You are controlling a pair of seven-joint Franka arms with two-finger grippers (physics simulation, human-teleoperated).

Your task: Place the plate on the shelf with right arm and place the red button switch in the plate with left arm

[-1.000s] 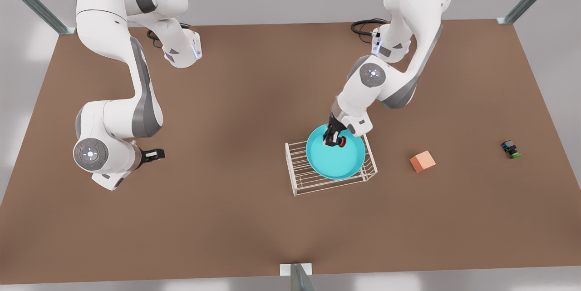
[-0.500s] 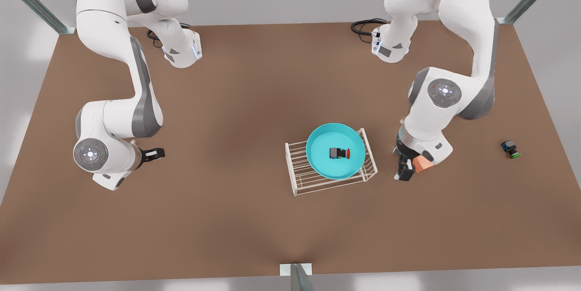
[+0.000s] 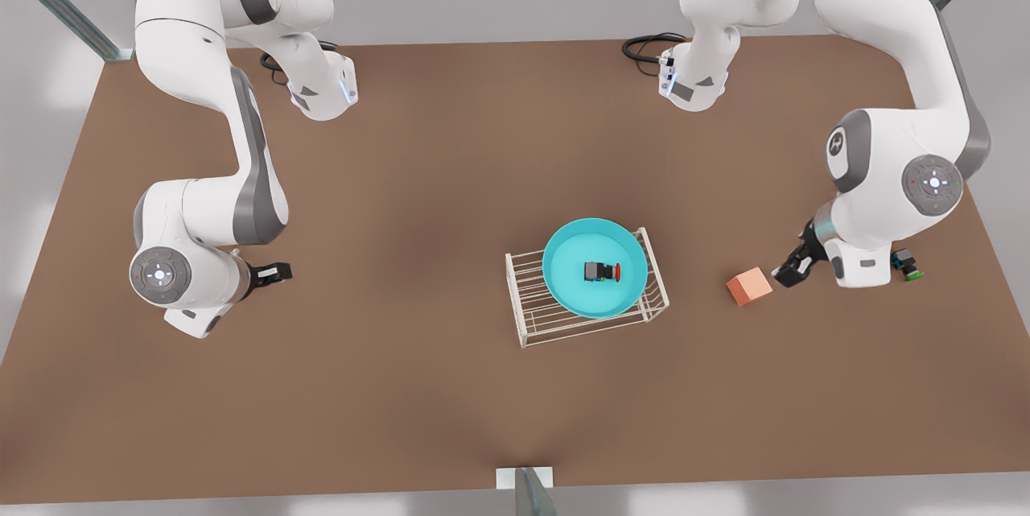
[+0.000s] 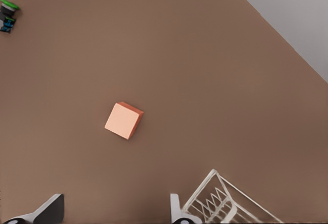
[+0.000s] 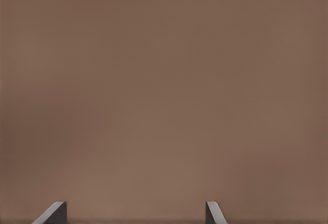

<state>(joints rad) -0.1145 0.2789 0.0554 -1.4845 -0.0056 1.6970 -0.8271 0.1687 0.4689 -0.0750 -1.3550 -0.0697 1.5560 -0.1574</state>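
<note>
The turquoise plate [image 3: 575, 291] rests on top of the white wire shelf [image 3: 531, 315] near the table's middle. Inside the plate lies the red button switch [image 3: 602, 271], black with its red cap toward the front view's right. My left gripper [image 3: 793, 266] hovers open and empty at the front view's right, just beyond the orange cube. In the left wrist view its fingertips [image 4: 51, 211] stand wide apart, with a corner of the shelf [image 4: 225, 203] beside them. My right gripper [image 3: 278, 273] waits open over bare table at the front view's left, its fingertips [image 5: 54, 211] spread apart.
A salmon-orange cube [image 3: 749, 286] [image 4: 124, 121] sits right of the shelf. A black switch with a green cap [image 3: 906, 264] [image 4: 7, 14] lies near the table's right edge, partly behind the left arm's wrist. Metal posts stand at the far corners.
The left gripper let go of the red button switch in the plate and swung away toward the front view's right, passing the cube. The right arm has stayed still.
</note>
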